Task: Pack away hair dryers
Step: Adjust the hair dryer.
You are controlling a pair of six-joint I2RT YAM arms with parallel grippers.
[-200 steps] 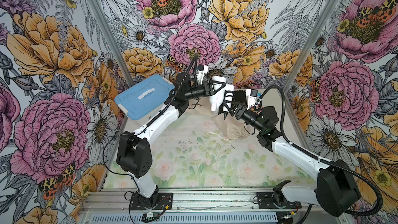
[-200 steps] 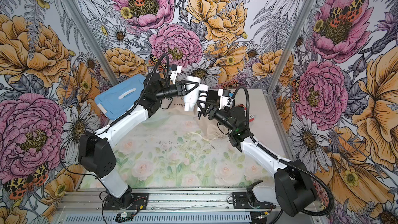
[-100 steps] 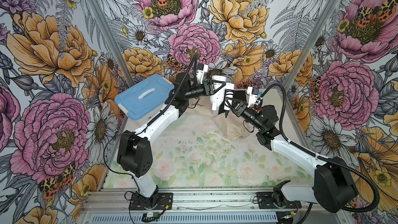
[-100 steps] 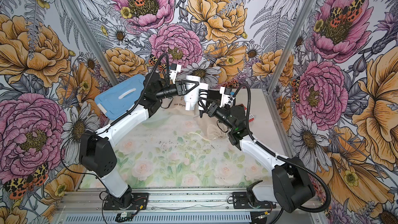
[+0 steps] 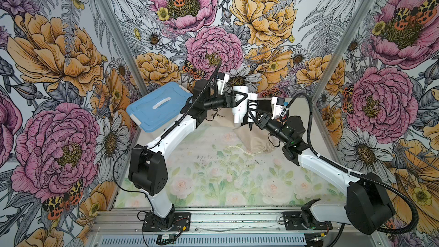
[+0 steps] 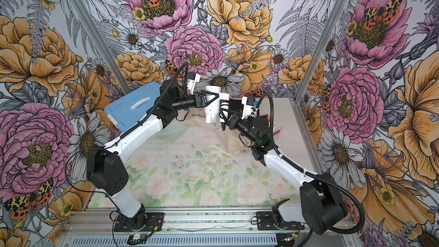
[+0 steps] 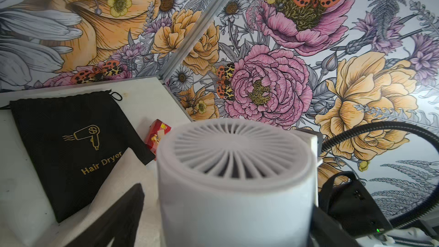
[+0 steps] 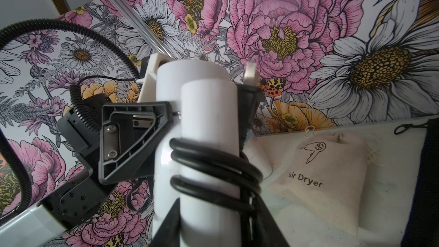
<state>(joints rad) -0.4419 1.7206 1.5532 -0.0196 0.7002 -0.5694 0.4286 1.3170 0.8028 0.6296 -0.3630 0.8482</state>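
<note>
A white hair dryer (image 5: 240,102) (image 6: 212,105) hangs in the air above the back of the table, nozzle down, with black cord wound round its handle (image 8: 209,139). My right gripper (image 5: 253,115) (image 8: 217,200) is shut on that handle from below, a finger on each side of the cord. Straddling the barrel (image 7: 235,181) from the left is my left gripper (image 5: 244,98) (image 7: 228,200). It is open, and one finger (image 7: 126,215) stands clear of the barrel with a gap. No other hair dryer shows.
A blue-lidded bin (image 5: 159,108) leans at the back left. A beige "Hair Dryer" pouch (image 8: 327,174) lies under the dryer, and another beige pouch (image 5: 251,136) lies beside the right arm. A black pouch (image 7: 71,148) and a small red box (image 7: 158,136) lie at the back right.
My right gripper has stayed on the dryer's handle. My left jaws have since widened off the barrel. The dryer has stayed in place.
</note>
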